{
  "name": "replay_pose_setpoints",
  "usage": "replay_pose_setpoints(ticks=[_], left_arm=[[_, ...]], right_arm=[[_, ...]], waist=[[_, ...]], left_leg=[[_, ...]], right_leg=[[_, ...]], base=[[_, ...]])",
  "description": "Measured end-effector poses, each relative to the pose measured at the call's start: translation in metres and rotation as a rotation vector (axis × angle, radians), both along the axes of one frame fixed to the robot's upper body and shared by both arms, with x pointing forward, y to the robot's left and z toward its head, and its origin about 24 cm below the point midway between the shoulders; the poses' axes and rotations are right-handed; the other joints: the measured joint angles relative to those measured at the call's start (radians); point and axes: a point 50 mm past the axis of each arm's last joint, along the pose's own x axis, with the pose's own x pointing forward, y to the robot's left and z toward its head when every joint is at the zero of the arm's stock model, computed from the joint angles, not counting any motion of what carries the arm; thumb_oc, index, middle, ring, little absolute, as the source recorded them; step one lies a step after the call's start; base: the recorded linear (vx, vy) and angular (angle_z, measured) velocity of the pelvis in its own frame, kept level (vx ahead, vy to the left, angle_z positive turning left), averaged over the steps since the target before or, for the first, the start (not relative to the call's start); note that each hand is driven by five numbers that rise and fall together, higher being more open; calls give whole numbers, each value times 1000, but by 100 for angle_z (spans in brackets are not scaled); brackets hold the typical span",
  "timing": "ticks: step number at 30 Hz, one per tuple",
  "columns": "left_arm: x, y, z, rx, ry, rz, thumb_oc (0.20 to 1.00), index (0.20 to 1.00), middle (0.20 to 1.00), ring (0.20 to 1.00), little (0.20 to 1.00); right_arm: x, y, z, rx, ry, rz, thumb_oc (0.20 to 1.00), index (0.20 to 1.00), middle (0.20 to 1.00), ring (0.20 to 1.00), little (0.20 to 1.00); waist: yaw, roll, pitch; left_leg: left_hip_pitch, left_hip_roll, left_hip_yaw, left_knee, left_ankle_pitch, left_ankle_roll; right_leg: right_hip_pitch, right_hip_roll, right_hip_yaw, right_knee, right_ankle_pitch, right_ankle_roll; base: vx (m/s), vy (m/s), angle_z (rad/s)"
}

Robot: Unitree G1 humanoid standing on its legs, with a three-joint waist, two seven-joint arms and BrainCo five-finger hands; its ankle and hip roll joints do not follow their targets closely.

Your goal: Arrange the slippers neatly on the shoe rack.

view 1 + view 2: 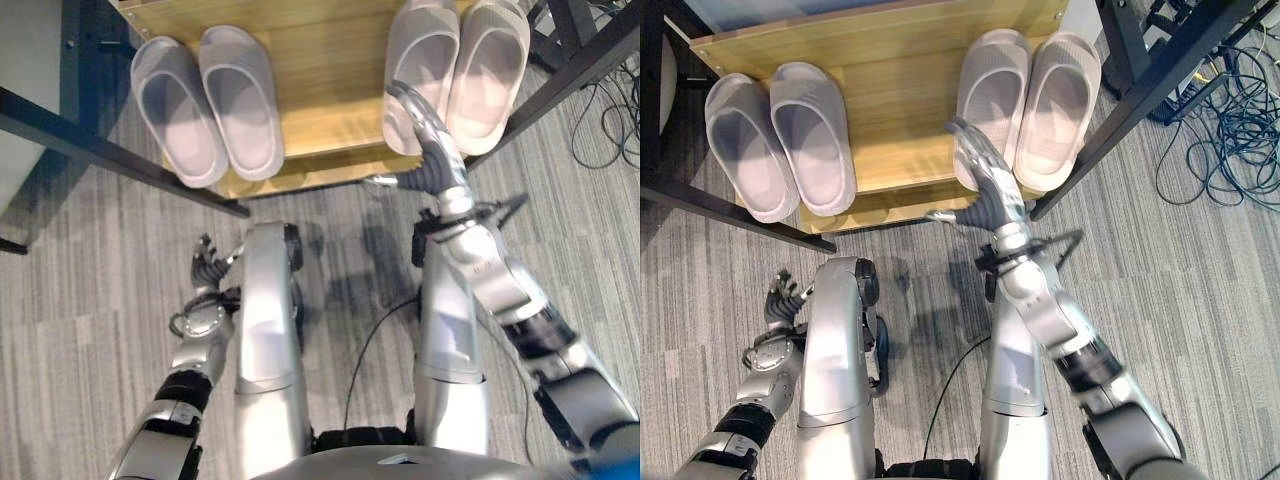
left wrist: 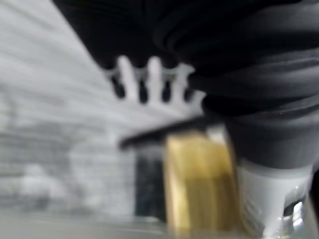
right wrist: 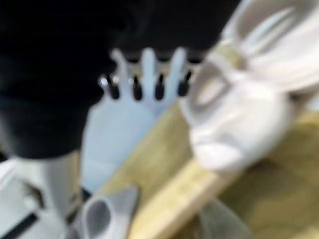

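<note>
Left eye view: two pairs of grey slippers sit on the wooden shoe rack (image 1: 320, 70), the left pair (image 1: 207, 103) side by side and the right pair (image 1: 455, 70) touching each other. The right robot hand (image 1: 980, 165) reaches over the rack's front edge, fingers straight and spread, hovering above the right pair's inner slipper. The left robot hand (image 1: 207, 262) hangs low over the carpet (image 1: 90, 250), fingers straight and spread, holding nothing.

Two pairs of pale grey slippers lie soles down on the wooden shoe rack (image 1: 890, 150), toes pointing away from the robot. The right pair (image 1: 1030, 105) sits side by side just beyond the outstretched right robot hand (image 1: 985, 175), whose straight fingers overlap its inner slipper. The left pair (image 1: 780, 140) lies well apart to that hand's left.
</note>
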Motion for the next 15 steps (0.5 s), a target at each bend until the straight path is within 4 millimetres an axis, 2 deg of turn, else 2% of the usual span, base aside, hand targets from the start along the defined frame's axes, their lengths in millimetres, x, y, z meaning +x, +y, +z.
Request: replay_pose_setpoints(ticks=[1, 2, 3, 4, 5, 6, 7, 8, 9, 11, 12, 15], left_arm=[[6, 8, 43, 325, 38, -302, 1000, 1000, 1000, 1000, 1000], [-4, 29, 65, 56, -319, -74, 1000, 1000, 1000, 1000, 1000], [-26, 33, 63, -124, -502, 79, 1000, 1000, 1000, 1000, 1000], [-34, 29, 65, -190, -575, 149, 1000, 1000, 1000, 1000, 1000], [-32, -11, 20, -79, -278, -162, 1000, 1000, 1000, 1000, 1000], [-50, -9, -20, -189, -184, -54, 1000, 1000, 1000, 1000, 1000], [-76, -5, -50, -335, -141, 153, 1000, 1000, 1000, 1000, 1000], [-102, -8, -72, -398, -69, 254, 1000, 1000, 1000, 1000, 1000], [-119, -15, -90, -446, 17, 316, 1000, 1000, 1000, 1000, 1000], [-117, -20, -92, -461, 42, 310, 1000, 1000, 1000, 1000, 1000], [-111, -20, -87, -455, 25, 294, 1000, 1000, 1000, 1000, 1000], [-91, -21, -47, -443, -133, 190, 1000, 1000, 1000, 1000, 1000]], right_arm=[[-3, 2, -20, -72, 74, 46, 1000, 1000, 1000, 1000, 1000], [10, 18, -40, -34, 173, 57, 1000, 1000, 1000, 1000, 1000], [7, 25, -47, 23, 220, 78, 1000, 1000, 1000, 1000, 1000], [0, 24, -44, 28, 209, 97, 1000, 1000, 1000, 1000, 1000], [-28, 11, -43, 65, 219, 194, 1000, 1000, 1000, 1000, 1000], [-36, 12, -54, 121, 268, 198, 1000, 1000, 1000, 1000, 1000], [-47, 13, -51, 157, 247, 218, 1000, 1000, 1000, 1000, 1000], [-63, 3, -35, 164, 162, 223, 1000, 1000, 1000, 1000, 1000], [-80, -22, -7, 149, -10, 159, 1000, 1000, 1000, 1000, 1000], [-80, -40, 0, 130, -63, 65, 1000, 1000, 1000, 1000, 1000], [-79, -44, -1, 114, -72, 38, 1000, 1000, 1000, 1000, 1000], [-81, -49, -2, 97, -92, -9, 1000, 1000, 1000, 1000, 1000]], waist=[[47, 17, 5], [13, 29, 1], [19, 37, -6], [10, 27, -6], [53, 94, 17], [39, 76, -25], [44, 50, -57], [34, 9, -71], [17, -22, -40], [10, -71, -29], [13, -71, -23], [7, -60, -14]], left_leg=[[12, 0, -12, -19, 0, 0], [66, 2, -16, -48, -1, -8], [115, -7, 6, -94, 2, -15], [130, -16, 26, -115, 4, -13], [212, -90, -29, -158, -6, 2], [233, -93, -21, -178, -5, 2], [239, -93, 0, -207, -7, 6], [233, -105, 13, -215, -7, 4], [196, -92, -8, -196, -7, 4], [149, -87, -32, -168, -5, 9], [142, -90, -42, -150, -5, 9], [91, -101, -57, -121, -6, 6]], right_leg=[[10, -9, -7, -25, 19, 38], [62, -50, -33, -79, 22, 49], [84, -73, -15, -111, 29, 59], [90, -71, -13, -111, 29, 56], [217, -92, -55, -180, 19, 39], [229, -74, -60, -206, 18, 32], [222, -62, -47, -204, 15, 27], [215, -67, -32, -185, 7, 7], [193, -50, -52, -186, -11, -30], [155, -46, -65, -156, -8, -24], [151, -47, -69, -137, -9, -25], [110, -47, -74, -114, -11, -31]], base=[[-12, -33, -31], [-50, -1, -44], [-16, 11, -37], [-16, -14, 25], [-3, -68, 5], [-19, -98, -29], [-12, -95, -71], [10, -87, -26], [20, -62, 6], [19, -29, 14], [30, -16, 14], [34, -23, 8]])
